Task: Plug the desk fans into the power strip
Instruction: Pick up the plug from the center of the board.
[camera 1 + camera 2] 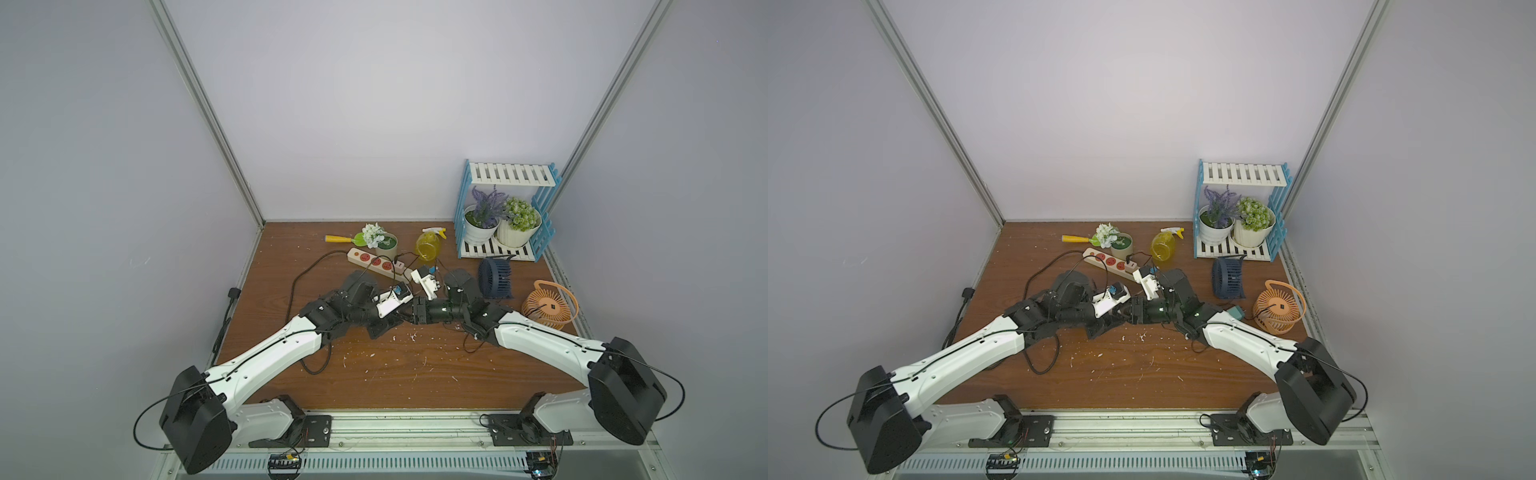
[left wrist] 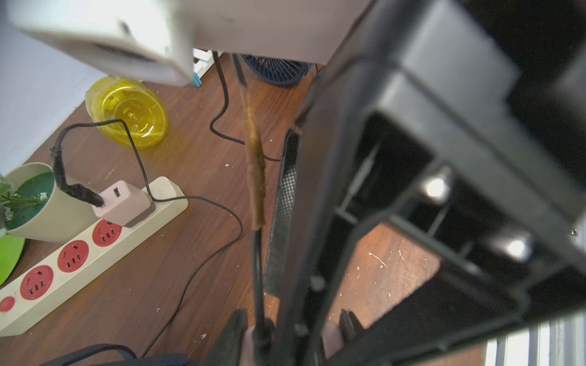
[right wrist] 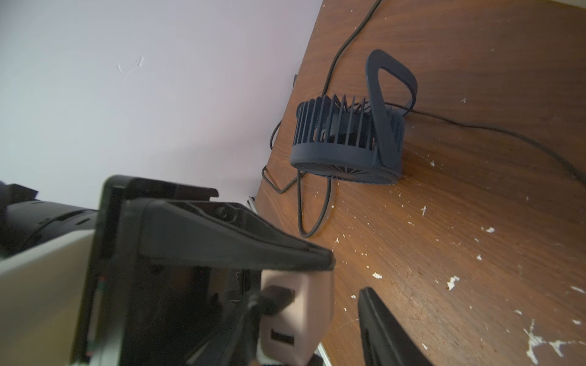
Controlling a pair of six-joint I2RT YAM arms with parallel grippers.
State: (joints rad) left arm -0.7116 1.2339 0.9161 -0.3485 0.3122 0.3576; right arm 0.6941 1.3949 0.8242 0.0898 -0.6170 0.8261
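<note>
Robot arms meet at the middle of a wooden table (image 1: 395, 374), seen from above in both top views. The left gripper (image 2: 288, 332) is clamped on a small pink plug adapter (image 3: 298, 320) and holds it above the tabletop. A black cable (image 2: 255, 177) is plugged into the adapter. Part of the cable is wrapped in brown tape, and it runs off toward the navy fan (image 1: 496, 277), though its far end is hidden. The right gripper (image 3: 347, 275) straddles the same adapter with its jaws partly apart: one finger rests on the adapter's top, while the other stands clear of it.

The power strip (image 1: 374, 262) lies flat and diagonal toward the back of the table, just beyond the grippers. It sits in front of a small flower pot (image 1: 384, 245) and beside a tipped yellow spray bottle (image 1: 429, 246). Three of its red sockets are free. A second pink adapter (image 2: 123, 202), with its own black cable, fills the socket nearest the grippers.

The navy fan stands to the right of the grippers. An orange fan (image 1: 548, 308) is farther right, near the table edge. A blue and white plant shelf (image 1: 505, 212) fills the back right corner.
</note>
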